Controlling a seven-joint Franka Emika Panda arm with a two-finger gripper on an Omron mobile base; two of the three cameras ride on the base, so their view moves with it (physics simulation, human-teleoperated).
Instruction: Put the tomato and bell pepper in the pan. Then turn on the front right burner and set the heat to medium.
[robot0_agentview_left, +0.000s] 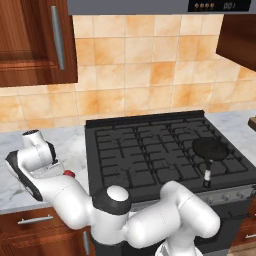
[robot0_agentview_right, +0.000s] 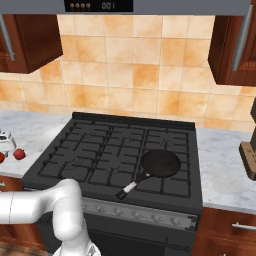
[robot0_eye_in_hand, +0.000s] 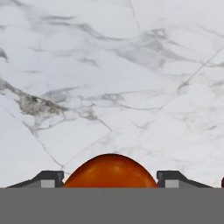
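A simulated kitchen: white marble tabletop (robot0_eye_in_hand: 113, 78) on both sides of a black gas cooktop, orange tiles behind, dark wooden cabinets above.

Nearest the hand, the tomato (robot0_eye_in_hand: 110, 171) sits on the marble directly between the two dark fingers (robot0_eye_in_hand: 49, 178), one to each side of it. A narrow gap seems to remain on both flanks, so the gripper (robot0_eye_in_hand: 109, 179) brackets the tomato, but I cannot tell whether the fingers already press on it or stand just short of contact. From the left base view the hand is low over the tabletop left of the stove, with a bit of red showing just beside it. In the right base view a small crimson lump, the bell pepper (robot0_agentview_right: 19, 153), lies on the marble near the hand, apart from the cooktop.

Farther right, the pan (robot0_agentview_right: 160, 163) rests on the front right burner (robot0_agentview_right: 176, 186), empty, its pale-tipped handle pointing toward the near edge.

The step in hand looks like grasping the tomato. To do it well, keep the fingers centred on the widest part of the ball, close evenly so it does not squirt sideways, then lift straight up before swinging right, clearing the grates and lowering into the middle of the pan away from the handle.
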